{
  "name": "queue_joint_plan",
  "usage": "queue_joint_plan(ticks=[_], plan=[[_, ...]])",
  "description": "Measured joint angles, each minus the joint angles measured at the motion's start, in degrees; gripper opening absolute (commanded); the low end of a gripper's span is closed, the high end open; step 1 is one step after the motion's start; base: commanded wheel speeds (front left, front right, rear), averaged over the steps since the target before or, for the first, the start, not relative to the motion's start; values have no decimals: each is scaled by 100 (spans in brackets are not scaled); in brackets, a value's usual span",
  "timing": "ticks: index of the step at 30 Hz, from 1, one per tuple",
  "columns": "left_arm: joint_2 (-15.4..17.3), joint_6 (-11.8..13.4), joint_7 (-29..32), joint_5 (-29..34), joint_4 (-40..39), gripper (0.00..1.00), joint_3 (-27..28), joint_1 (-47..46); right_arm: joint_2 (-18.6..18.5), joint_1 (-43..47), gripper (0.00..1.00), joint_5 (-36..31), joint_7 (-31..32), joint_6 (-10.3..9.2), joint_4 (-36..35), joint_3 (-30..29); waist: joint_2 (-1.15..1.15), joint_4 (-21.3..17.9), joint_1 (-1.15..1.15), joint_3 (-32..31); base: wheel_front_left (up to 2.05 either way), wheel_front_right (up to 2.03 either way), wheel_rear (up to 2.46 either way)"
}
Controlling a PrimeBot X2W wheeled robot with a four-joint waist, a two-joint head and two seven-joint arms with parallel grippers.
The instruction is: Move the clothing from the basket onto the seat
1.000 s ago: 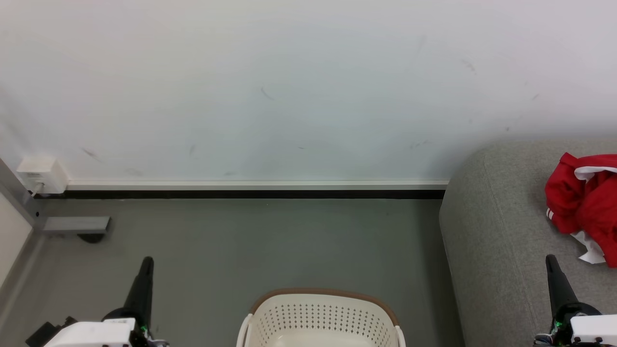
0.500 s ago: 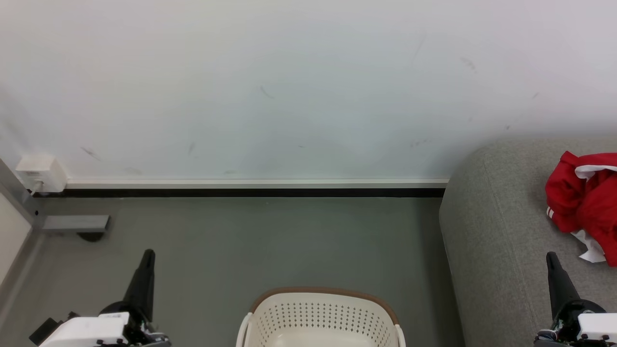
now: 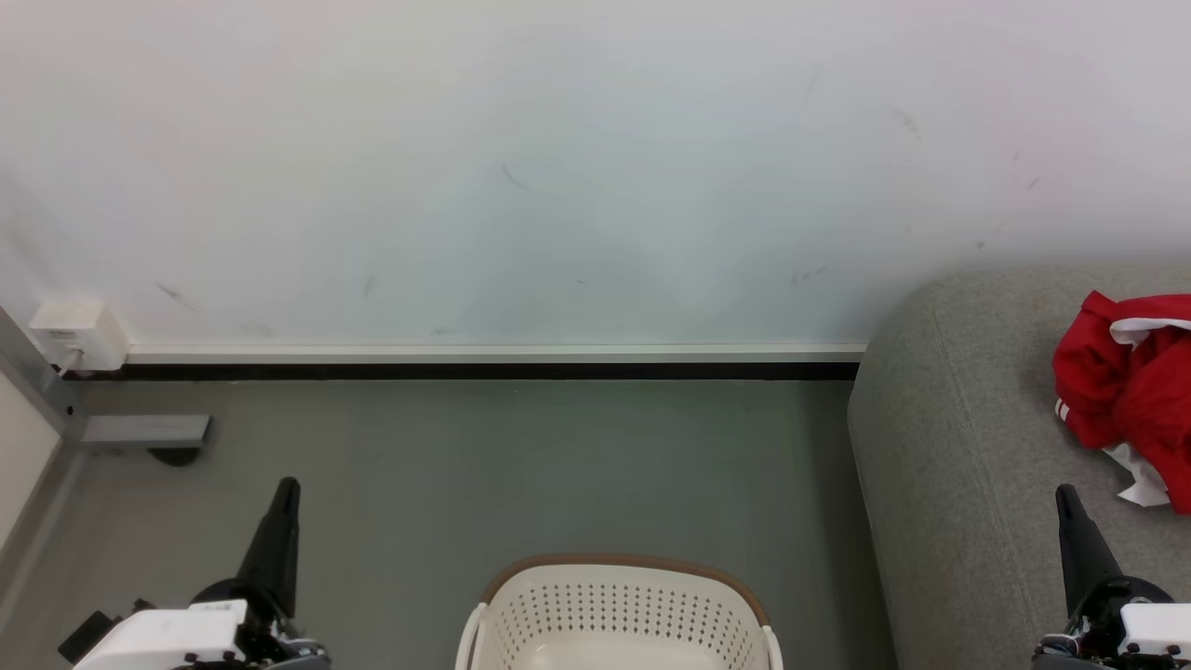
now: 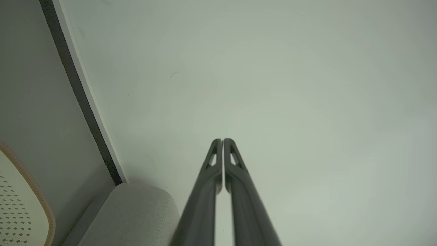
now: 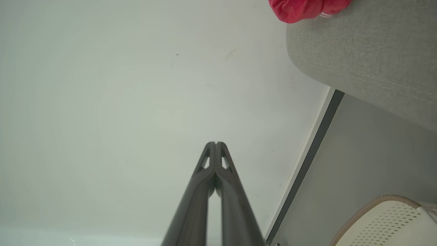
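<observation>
The red clothing (image 3: pixel 1126 391) with white stripes and a white part lies bunched on the light grey seat (image 3: pixel 968 447) at the right edge of the head view; its red edge (image 5: pixel 307 8) also shows on the seat (image 5: pixel 362 58) in the right wrist view. The cream basket (image 3: pixel 619 609) with a brown rim stands on the floor at the bottom centre, and what shows of its inside holds nothing. My left gripper (image 3: pixel 287 489) is shut and empty at the lower left, fingers pointing up. My right gripper (image 3: pixel 1063 493) is shut and empty over the seat's front, below the clothing.
A white wall with a dark skirting strip (image 3: pixel 465 372) runs behind the grey floor (image 3: pixel 521 465). A white socket box (image 3: pixel 74 335) and a grey metal foot (image 3: pixel 144 433) stand at the far left. The basket's rim shows in both wrist views (image 4: pixel 20 201) (image 5: pixel 382 218).
Both grippers have barely moved in the head view and stay shut. The clothing, the basket and the seat have not moved.
</observation>
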Motion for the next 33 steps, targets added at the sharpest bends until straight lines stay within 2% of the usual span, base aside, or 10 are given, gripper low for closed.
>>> queue_joint_plan(ticks=[33], plan=[[0, 0, 0, 0, -1, 0, 0, -2, -111, 0, 0, 138, -103, 0, -9, 130, 0, 0, 0, 0, 0, 0, 0]])
